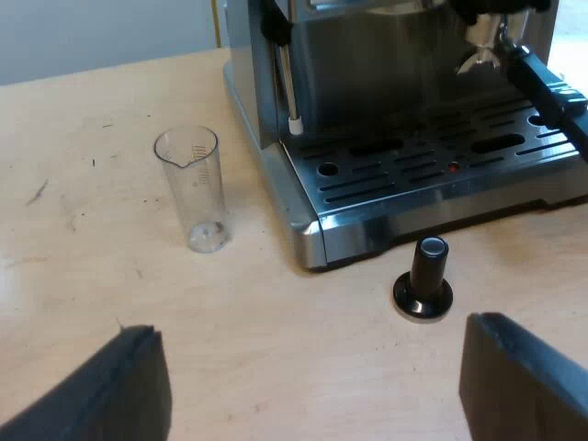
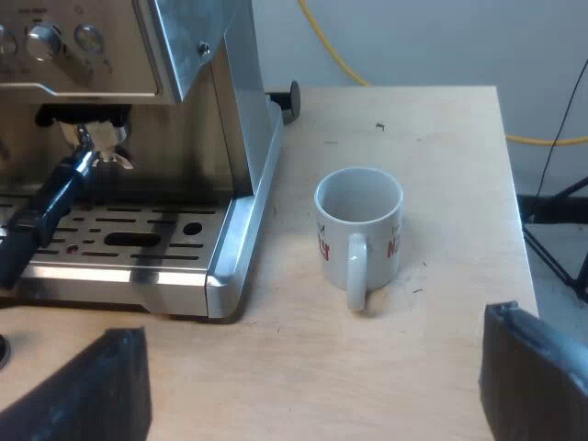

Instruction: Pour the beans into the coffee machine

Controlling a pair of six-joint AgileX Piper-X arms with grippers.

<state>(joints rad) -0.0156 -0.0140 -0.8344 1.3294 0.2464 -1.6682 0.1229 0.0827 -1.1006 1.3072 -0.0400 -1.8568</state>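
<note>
An empty clear measuring glass (image 1: 193, 188) stands upright on the wooden table beside the espresso machine (image 1: 404, 101). A tamper with a black knob (image 1: 424, 279) stands before the machine's drip tray (image 1: 441, 165). The metal holder with its dark handle (image 1: 549, 92) is locked into the machine's front. My left gripper (image 1: 312, 390) hangs open above the table, short of the glass and the tamper, with nothing between its fingers. My right gripper (image 2: 312, 390) is open too, above the table near a white mug (image 2: 358, 230) that stands beside the espresso machine (image 2: 138, 119). The holder's handle (image 2: 46, 216) juts over the drip tray (image 2: 119, 243).
The machine's steam wand (image 1: 287, 78) hangs over the tray. The table's edge (image 2: 514, 211) runs close beyond the mug, with a yellow cable (image 2: 340, 55) and a black stand past it. Bare wood lies between each gripper and the objects.
</note>
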